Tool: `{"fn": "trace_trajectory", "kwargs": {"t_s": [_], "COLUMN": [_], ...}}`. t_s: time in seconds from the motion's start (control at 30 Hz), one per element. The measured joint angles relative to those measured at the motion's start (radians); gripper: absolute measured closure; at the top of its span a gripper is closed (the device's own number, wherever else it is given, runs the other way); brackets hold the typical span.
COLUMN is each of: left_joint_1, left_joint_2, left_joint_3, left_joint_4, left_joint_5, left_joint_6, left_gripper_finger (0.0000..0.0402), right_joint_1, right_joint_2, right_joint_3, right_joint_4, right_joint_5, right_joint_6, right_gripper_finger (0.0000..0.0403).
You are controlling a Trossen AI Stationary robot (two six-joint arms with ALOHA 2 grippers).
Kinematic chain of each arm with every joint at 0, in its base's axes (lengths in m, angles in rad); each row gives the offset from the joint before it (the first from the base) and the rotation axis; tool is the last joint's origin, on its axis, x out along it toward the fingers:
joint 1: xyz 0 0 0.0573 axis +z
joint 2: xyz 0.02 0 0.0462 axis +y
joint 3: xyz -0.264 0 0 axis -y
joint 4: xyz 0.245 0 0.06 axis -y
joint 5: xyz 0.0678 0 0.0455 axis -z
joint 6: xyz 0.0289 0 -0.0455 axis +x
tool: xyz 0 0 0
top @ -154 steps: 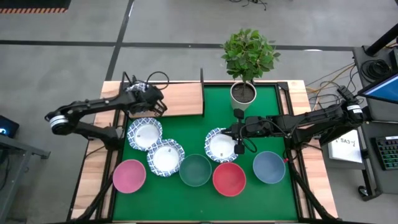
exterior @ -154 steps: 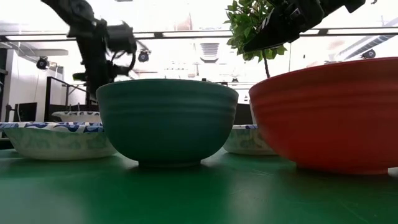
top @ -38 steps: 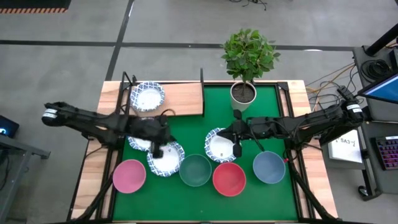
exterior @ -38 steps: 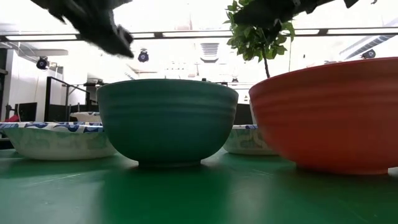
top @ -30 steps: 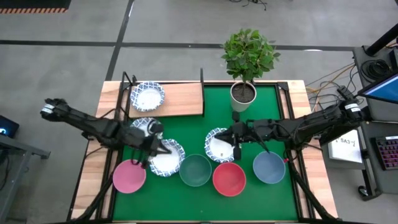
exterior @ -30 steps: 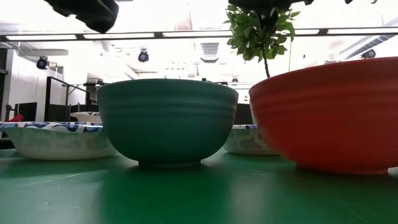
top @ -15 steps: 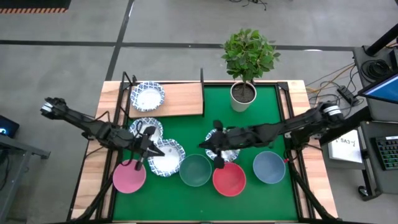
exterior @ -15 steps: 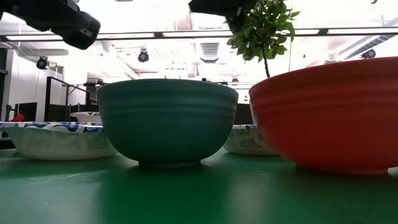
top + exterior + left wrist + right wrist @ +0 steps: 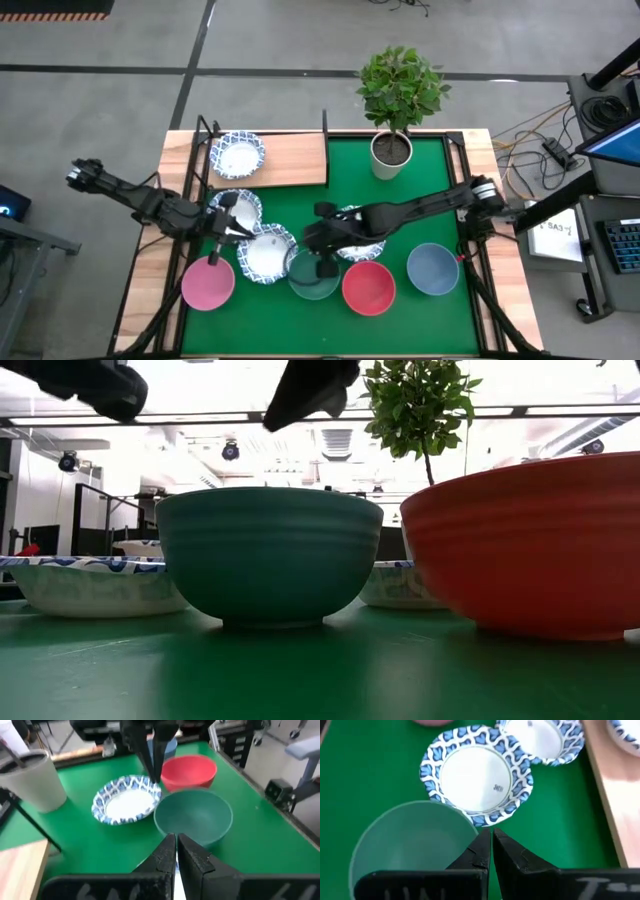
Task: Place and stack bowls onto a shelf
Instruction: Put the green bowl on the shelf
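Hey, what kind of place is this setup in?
Probably a robotics lab or workshop: a wooden table on a bare concrete floor, two robot arms over bowls, and a computer keyboard with loose cables alongside.

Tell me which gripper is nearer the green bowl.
Right. The right gripper hangs over the green bowl; the left gripper is off beside the pink bowl.

Nothing legible; a small mark inside one patterned bowl [image 9: 476, 777] is too small to read
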Motion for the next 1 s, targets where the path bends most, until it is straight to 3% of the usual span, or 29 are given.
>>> {"fn": "trace_trajectory", "kwargs": {"t_s": [0.13, 0.4, 0.57, 0.8, 1.0], "left_joint_1": [0.0, 0.0, 0.0, 0.0, 0.0], "left_joint_2": [0.0, 0.0, 0.001, 0.003, 0.003], "left_joint_3": [-0.006, -0.007, -0.007, -0.007, -0.007], "left_joint_4": [-0.012, -0.006, -0.006, -0.007, -0.006], "left_joint_5": [-0.001, -0.012, -0.014, -0.029, -0.03], "left_joint_6": [-0.008, 0.011, 0.012, 0.012, 0.012], "left_gripper_finger": [0.0402, 0.0402, 0.0402, 0.0402, 0.0402], "right_joint_1": [-0.001, -0.02, -0.045, -0.074, -0.079], "right_joint_2": [0.078, 0.242, 0.322, 0.368, 0.374], "right_joint_3": [0.093, 0.288, 0.335, 0.33, 0.328], "right_joint_4": [-0.064, -0.22, -0.307, -0.322, -0.33], "right_joint_5": [0.0, -0.001, -0.115, -0.156, -0.18], "right_joint_6": [-0.014, -0.023, -0.029, -0.028, -0.041], "right_gripper_finger": [0.0366, 0.0259, 0.0222, 0.0231, 0.0299]}}
